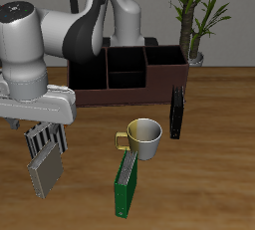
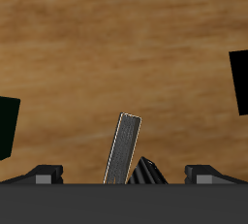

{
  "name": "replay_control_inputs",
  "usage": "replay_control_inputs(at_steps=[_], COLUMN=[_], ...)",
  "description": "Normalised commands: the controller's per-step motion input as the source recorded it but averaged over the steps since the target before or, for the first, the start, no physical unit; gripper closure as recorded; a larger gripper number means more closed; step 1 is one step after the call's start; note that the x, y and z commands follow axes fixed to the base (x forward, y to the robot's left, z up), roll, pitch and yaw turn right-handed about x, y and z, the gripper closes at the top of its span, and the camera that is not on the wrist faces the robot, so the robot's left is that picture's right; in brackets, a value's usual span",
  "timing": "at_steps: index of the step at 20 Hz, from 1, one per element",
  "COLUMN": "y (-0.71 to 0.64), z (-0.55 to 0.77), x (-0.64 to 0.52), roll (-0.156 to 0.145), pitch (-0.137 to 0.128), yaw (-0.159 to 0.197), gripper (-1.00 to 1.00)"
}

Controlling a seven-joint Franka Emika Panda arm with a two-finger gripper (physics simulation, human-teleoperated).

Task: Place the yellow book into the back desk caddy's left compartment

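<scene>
The yellow book point(image 1: 45, 172), thin with a pale grey-tan cover, stands on edge near the table's front, slightly tilted. My gripper point(image 1: 44, 146) is right above it, open, with one finger on each side of the book's top edge. In the wrist view the book point(image 2: 124, 148) shows edge-on as a narrow strip between the spread fingers of my gripper point(image 2: 124, 175). The back desk caddy point(image 1: 149, 87), a long dark brown box with black dividers, stands at the back. My arm partly hides one end section. I cannot tell which end is the left compartment.
A white mug point(image 1: 145, 137) with a yellow handle stands mid-table. A green book point(image 1: 126, 188) stands on edge near the front edge and also shows in the wrist view point(image 2: 8, 126). A black book point(image 1: 177, 112) stands beside the caddy point(image 2: 238, 80). A potted plant point(image 1: 195, 20) is behind.
</scene>
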Motion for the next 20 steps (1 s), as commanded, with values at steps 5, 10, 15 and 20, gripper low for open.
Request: replay_control_inputs(at_steps=[5,10,15,20], y=[0.1,-0.03,-0.05,0.06], z=[-0.16,-0.11,-0.17,-0.27], x=[-0.04,-0.02,0.02,0.02], roll=[-0.043,-0.037,-0.01,-0.003], pitch=[-0.048,-0.026,0.004,0.02], yaw=[-0.026,-0.049,-0.043,-0.049], gripper=[-1.0,-1.0,-1.0,-1.0])
